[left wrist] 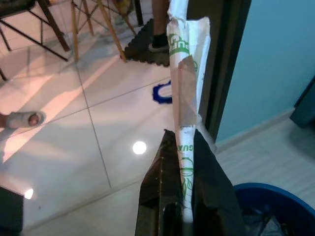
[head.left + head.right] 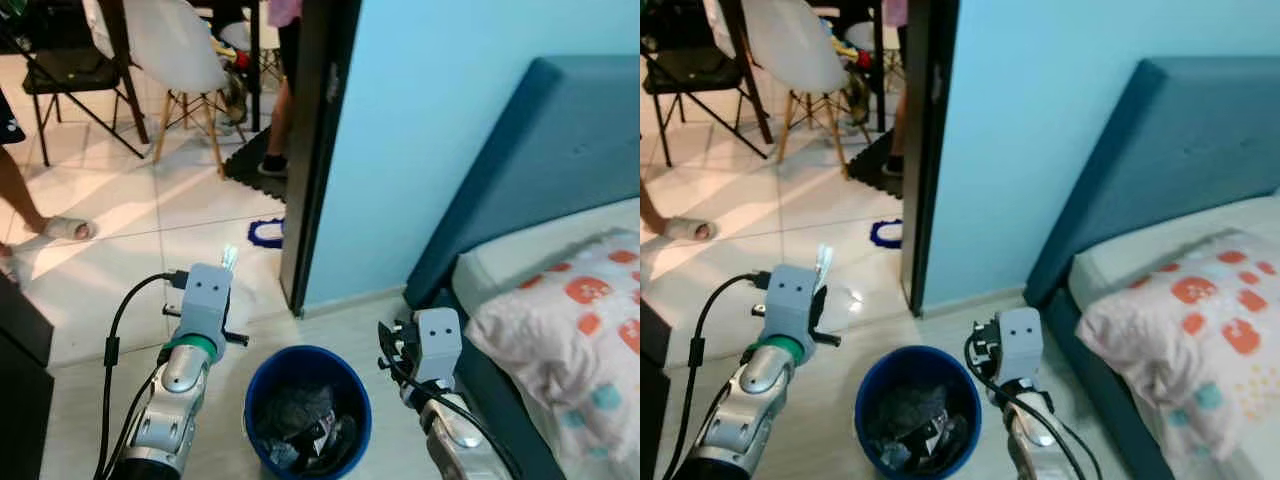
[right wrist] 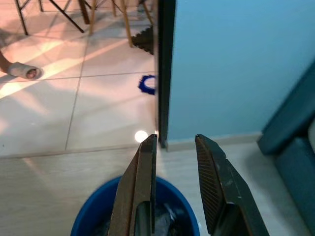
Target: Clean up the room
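Left gripper (image 1: 184, 162) is clamped on a white wrapper (image 1: 186, 83), lower left of the head view, just left of the blue bin (image 2: 262, 385). Right gripper (image 3: 176, 147) has its fingers apart, empty, just right of the bin.

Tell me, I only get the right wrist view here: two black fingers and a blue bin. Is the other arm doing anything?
Observer: Yes. The left gripper is shut on a white wrapper with green print.
Operator: Is that wrapper over the bin?
Observer: Not quite. In the head views it sticks up from the gripper to the left of the bin, above the floor.
Operator: Is the bin empty?
Observer: No, there is dark crumpled trash in it.
Operator: What's on the right of the robot?
Observer: A bed with a blue headboard and a white pillow with orange spots.
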Robot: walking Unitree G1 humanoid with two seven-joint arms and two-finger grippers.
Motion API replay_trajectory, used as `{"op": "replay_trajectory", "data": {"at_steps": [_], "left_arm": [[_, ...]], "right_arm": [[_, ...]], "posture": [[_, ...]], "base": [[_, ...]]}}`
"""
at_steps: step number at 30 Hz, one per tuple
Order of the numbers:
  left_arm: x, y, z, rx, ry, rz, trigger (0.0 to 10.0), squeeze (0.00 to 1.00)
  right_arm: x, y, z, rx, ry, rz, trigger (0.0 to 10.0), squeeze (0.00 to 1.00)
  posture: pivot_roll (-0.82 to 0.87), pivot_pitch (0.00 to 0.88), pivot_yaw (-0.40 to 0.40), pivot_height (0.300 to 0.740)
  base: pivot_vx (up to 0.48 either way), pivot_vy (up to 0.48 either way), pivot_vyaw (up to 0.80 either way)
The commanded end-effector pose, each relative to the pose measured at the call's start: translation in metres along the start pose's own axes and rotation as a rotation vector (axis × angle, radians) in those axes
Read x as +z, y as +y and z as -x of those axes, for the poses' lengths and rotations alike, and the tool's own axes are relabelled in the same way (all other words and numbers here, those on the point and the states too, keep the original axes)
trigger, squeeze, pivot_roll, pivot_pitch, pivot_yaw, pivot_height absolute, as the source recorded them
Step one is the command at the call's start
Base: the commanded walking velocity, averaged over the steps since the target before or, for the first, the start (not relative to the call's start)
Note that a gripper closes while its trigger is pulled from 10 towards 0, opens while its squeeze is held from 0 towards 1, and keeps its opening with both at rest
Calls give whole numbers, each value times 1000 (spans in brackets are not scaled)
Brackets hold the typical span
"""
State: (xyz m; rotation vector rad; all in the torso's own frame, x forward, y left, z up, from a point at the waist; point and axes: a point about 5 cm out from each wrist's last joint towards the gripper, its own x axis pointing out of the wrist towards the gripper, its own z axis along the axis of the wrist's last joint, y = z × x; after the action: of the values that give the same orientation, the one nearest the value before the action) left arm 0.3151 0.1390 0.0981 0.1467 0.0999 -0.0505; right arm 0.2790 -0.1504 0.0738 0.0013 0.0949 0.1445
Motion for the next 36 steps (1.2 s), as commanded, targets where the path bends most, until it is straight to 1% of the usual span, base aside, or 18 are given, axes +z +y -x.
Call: {"op": "replay_trajectory", "data": {"at_steps": [1, 9, 13, 17, 19, 21, 22, 23, 24, 25, 26, 27, 29, 30, 31, 32, 35, 36], "left_arm": [[-6, -5, 3, -22, 22, 6, 10000, 0], [-9, -5, 3, -25, 27, 9, 10000, 0], [-11, -9, 5, -51, 23, -3, 10000, 0], [-13, -18, 7, -132, 7, -13, 10000, 0], [-13, -19, 7, -137, 7, -12, 10000, 0], [-14, -27, 6, -203, 4, -16, 10000, 0], [-14, -27, 6, -203, 4, -16, 10000, 0], [-14, -33, 5, -241, -3, -18, 10000, 0], [-14, -33, 5, -241, -3, -18, 10000, 0], [-11, -39, 4, -287, -19, -22, 10000, 0], [-11, -39, 4, -287, -19, -22, 10000, 0], [-5, -46, 3, -332, -42, -23, 10000, 0], [-5, -46, 3, -332, -42, -23, 10000, 0], [1, -51, 4, -374, -69, -19, 10000, 0], [11, -55, 6, -422, -98, -5, 10000, 0], [18, -56, 8, -453, -119, 6, 10000, 0], [18, -56, 8, -453, -119, 6, 10000, 0], [29, -54, 13, -485, -143, 33, 10000, 0]], "right_arm": [[-7, -4, 5, -18, 28, -8, 10000, 0], [-7, -3, 2, -18, 27, -6, 10000, 0], [-9, -4, 1, -28, 29, -1, 10000, 0], [-12, -18, 0, -102, 49, 27, 10000, 0], [-12, -19, 0, -107, 50, 30, 10000, 0], [-16, -31, 3, -151, 70, 44, 10000, 0], [-16, -31, 3, -151, 70, 44, 10000, 0], [-17, -36, 4, -166, 74, 56, 10000, 0], [-17, -36, 4, -166, 74, 56, 10000, 0], [-18, -38, 4, -173, 75, 81, 10000, 0], [-18, -38, 4, -173, 75, 81, 10000, 0], [-16, -39, 3, -174, 67, 111, 10000, 0], [-16, -39, 3, -174, 67, 111, 10000, 0], [-13, -39, 3, -176, 51, 150, 10000, 0], [-10, -38, 0, -182, 33, 241, 10000, 0], [-7, -37, -2, -186, 17, 304, 10000, 0], [-7, -37, -2, -186, 17, 304, 10000, 0], [-5, -37, -4, -189, 2, 384, 10000, 0]], "posture": [[-72, 74, 16, 717], [-70, 68, 15, 717], [-69, 70, 14, 717], [-72, 77, 16, 717], [-72, 77, 16, 717], [-84, 101, 22, 717], [-84, 101, 22, 717], [-93, 122, 23, 717], [-93, 122, 23, 717], [-102, 156, 24, 717], [-102, 156, 24, 717], [-109, 187, 29, 717], [-109, 187, 29, 717], [-117, 235, 39, 717], [-123, 286, 52, 717], [-123, 300, 55, 717], [-123, 300, 55, 717], [-110, 354, 71, 717]], "base": [[0, 0, 0], [0, 0, 0], [0, 0, 0], [0, 0, 0], [0, 0, 0], [0, 0, 0], [0, 0, 0], [0, 0, 0], [0, 0, 0], [0, 0, 0], [0, 0, 0], [0, 0, 0], [0, 0, 0], [0, 0, 0], [0, 0, 0], [0, 0, 0], [0, 0, 0], [0, 0, 0]]}}
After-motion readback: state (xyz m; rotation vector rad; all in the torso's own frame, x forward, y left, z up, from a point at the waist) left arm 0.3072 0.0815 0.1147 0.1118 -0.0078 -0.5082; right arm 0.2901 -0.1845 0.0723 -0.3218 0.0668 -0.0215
